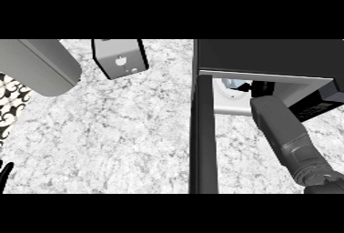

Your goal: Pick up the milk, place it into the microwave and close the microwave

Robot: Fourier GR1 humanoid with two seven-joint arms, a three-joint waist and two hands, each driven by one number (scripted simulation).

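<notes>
The right hand, its grasp impossible to tell, reaches deep into the microwave at upper right beside the milk, seemingly to set it inside, while the open door stands edge-on at centre.

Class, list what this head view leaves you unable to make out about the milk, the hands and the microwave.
The milk: only a pale sliver shows in the head view; the microwave and the right hand hide the rest.
The right hand: deep in the cavity, its hold unreadable.
The left hand: cut off by the view's left edge.
</notes>
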